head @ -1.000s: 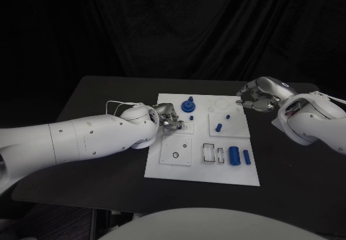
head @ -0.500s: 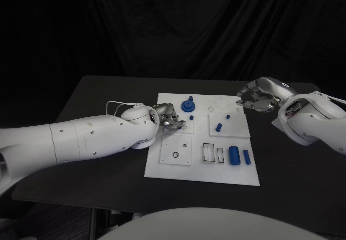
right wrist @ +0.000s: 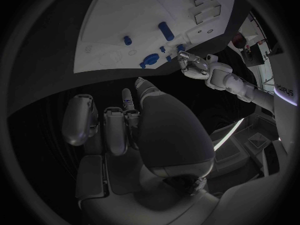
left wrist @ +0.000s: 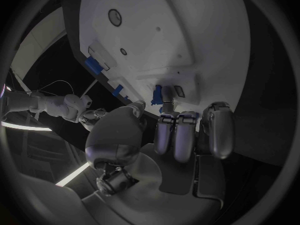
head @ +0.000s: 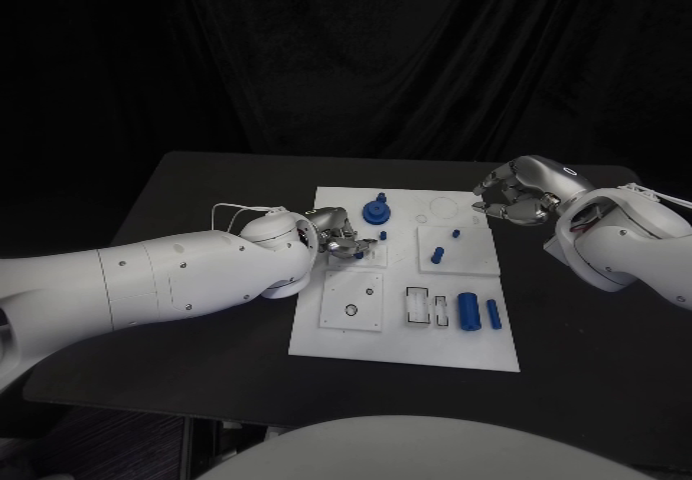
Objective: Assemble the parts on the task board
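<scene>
Left hand [head: 336,240] over task board [head: 368,340] near its left edge, fingertips [left wrist: 167,116] pinching small blue part [left wrist: 157,93] above the board. Right hand [head: 508,198] at board's far right corner, above black counter [head: 188,190], fingers curled in, holding nothing visible. On board: blue round part with post [head: 376,210] beside left hand, blue cylinder [head: 469,310] and thinner blue pin [head: 493,315] near right edge.

Black table [head: 216,330], black curtain [head: 346,70] behind it
</scene>
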Robot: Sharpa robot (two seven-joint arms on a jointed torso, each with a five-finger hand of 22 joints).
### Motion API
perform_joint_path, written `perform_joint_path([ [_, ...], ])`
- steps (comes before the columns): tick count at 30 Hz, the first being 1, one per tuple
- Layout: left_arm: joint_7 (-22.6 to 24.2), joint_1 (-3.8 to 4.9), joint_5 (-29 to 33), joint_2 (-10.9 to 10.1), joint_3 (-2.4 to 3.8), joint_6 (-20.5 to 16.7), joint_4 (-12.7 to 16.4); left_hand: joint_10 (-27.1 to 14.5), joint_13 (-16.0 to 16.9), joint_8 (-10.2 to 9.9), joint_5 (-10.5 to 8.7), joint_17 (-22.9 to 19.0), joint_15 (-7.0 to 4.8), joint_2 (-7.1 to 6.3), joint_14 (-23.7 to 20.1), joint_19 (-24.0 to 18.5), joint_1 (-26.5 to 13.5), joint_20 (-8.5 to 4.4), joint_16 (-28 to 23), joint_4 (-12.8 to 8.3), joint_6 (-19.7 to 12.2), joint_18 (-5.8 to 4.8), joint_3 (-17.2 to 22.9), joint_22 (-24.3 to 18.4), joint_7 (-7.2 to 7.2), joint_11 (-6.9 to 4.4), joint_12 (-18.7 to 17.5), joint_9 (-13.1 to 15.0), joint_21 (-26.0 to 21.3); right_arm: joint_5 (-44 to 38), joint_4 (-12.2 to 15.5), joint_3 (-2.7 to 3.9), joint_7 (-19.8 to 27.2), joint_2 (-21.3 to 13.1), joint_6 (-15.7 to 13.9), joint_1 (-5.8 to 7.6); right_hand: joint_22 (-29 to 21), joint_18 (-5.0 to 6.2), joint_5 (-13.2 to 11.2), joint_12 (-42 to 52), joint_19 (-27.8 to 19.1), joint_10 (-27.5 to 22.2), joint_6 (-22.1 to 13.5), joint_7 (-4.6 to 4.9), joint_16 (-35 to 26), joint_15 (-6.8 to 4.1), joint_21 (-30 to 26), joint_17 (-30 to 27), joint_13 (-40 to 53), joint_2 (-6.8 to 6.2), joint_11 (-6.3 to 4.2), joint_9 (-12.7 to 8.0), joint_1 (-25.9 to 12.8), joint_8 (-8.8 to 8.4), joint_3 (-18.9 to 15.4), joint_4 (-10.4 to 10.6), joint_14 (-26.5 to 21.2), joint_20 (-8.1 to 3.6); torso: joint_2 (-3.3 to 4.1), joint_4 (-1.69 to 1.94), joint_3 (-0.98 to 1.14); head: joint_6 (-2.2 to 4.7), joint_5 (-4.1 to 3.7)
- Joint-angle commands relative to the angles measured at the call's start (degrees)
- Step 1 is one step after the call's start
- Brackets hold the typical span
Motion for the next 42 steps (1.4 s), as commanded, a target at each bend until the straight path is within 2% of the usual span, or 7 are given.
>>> perform_joint_path([
  [1,1.1,-0.12,0.3,0.1,0.04,0.2,-0.1,6.0,15.1,-0.3,-0.32,15.1,0.28,1.36,6.1,0.2,-2.2,0.45,0.1,0.1,0.8,-0.76,-1.5,6.6,-0.04,0.15,-0.2,0.3,-0.3,-0.1,0.1,0.03,-1.1,0.0,0.5,-0.16,9.0,1.00,0.2,-0.4,-0.5,-0.5,0.5,0.13,-0.3,0.48,-0.4,4.3,4.1,-0.11,-0.11,-0.1,0.7,-0.37,0.4,-0.1,2.7,-0.02,0.00,-0.01,0.01,-0.01,-0.15],
  [11,1.2,-0.17,0.3,0.2,0.04,-0.3,-0.4,6.0,15.1,1.3,0.61,15.1,-0.04,7.29,6.1,0.9,-8.3,0.16,0.1,0.1,2.2,-0.92,-6.6,7.4,-0.54,-0.26,-0.2,3.2,0.0,0.1,0.1,0.03,-1.2,-0.1,0.6,-0.17,9.0,1.00,0.6,-0.4,-0.5,-0.5,0.6,0.14,-0.3,0.47,-0.4,4.3,4.1,-0.04,-0.11,-0.1,0.8,-0.43,0.6,-0.1,2.7,-0.01,0.01,0.00,0.01,-0.01,-0.53],
  [16,2.1,-0.20,0.3,0.3,0.04,-0.8,-0.4,6.0,15.1,2.0,0.73,15.1,-0.14,9.39,6.1,0.9,-8.6,0.04,0.1,0.0,1.9,-0.94,-8.2,7.6,-0.66,-0.37,-0.2,4.9,0.0,0.2,0.1,0.04,-1.3,-0.1,0.6,-0.17,8.9,1.04,1.0,-0.5,-0.5,-0.6,0.6,0.14,-0.3,0.47,-0.6,4.3,4.0,0.13,-0.11,-0.1,0.9,-0.53,0.8,0.0,2.7,-0.01,0.00,-0.03,0.00,-0.01,-0.50],
  [26,3.0,-0.23,0.3,0.5,0.04,-0.3,-0.6,6.0,15.1,2.1,4.50,15.1,-0.19,13.24,6.1,0.9,-6.7,-0.02,0.1,0.0,1.5,-0.91,-9.5,7.8,-0.71,-0.42,-0.2,6.5,-0.2,0.6,0.2,0.04,-1.5,-0.1,0.5,-0.17,8.9,1.07,1.5,-0.6,-0.6,-0.7,0.7,0.15,-0.3,0.46,-0.8,4.3,3.7,0.35,-0.12,-0.2,1.2,-0.65,1.1,-0.1,2.7,-0.02,0.02,-0.02,0.02,-0.01,-0.41],
  [37,2.8,-0.27,0.3,0.5,0.04,-0.1,-0.8,6.0,15.1,2.8,7.22,15.1,-0.44,14.26,6.1,1.0,-4.5,-0.23,0.1,-0.1,3.3,-0.92,-10.5,8.0,-1.21,-0.80,-0.2,7.4,-0.3,0.7,0.1,0.04,-1.5,-0.1,0.5,-0.17,8.9,1.08,1.9,-0.8,-0.6,-0.9,0.8,0.16,-0.4,0.46,-0.8,4.2,3.5,0.53,-0.12,-0.2,1.3,-0.75,1.3,-0.2,2.7,-0.02,-0.01,-0.05,0.05,-0.01,-0.10],
  [38,2.8,-0.27,0.3,0.5,0.04,0.0,-0.8,6.0,15.1,2.8,8.58,15.1,-0.51,13.98,6.1,1.0,-3.7,-0.28,0.1,-0.1,3.3,-0.92,-10.5,8.0,-1.28,-0.86,-0.2,7.6,-0.3,0.7,0.1,0.04,-1.5,-0.1,0.6,-0.17,8.9,1.08,1.9,-0.8,-0.6,-0.9,0.8,0.16,-0.4,0.46,-0.8,4.2,3.5,0.53,-0.12,-0.2,1.3,-0.75,1.3,-0.2,2.7,-0.02,-0.03,-0.03,0.03,-0.01,-0.20],
  [42,3.0,-0.28,0.3,0.4,0.04,0.4,-0.9,6.0,15.1,2.8,8.66,15.1,-0.62,11.65,6.1,1.1,-1.2,-0.39,0.1,-0.2,3.2,-0.94,-11.3,8.2,-1.38,-0.95,-0.2,8.1,-0.4,0.8,0.1,0.04,-1.6,-0.1,0.7,-0.17,8.8,1.10,2.0,-0.8,-0.6,-1.0,0.8,0.15,-0.4,0.46,-0.9,4.2,3.4,0.56,-0.12,-0.2,1.4,-0.76,1.4,-0.2,2.7,-0.02,-0.01,-0.04,0.00,-0.01,-0.27],
])
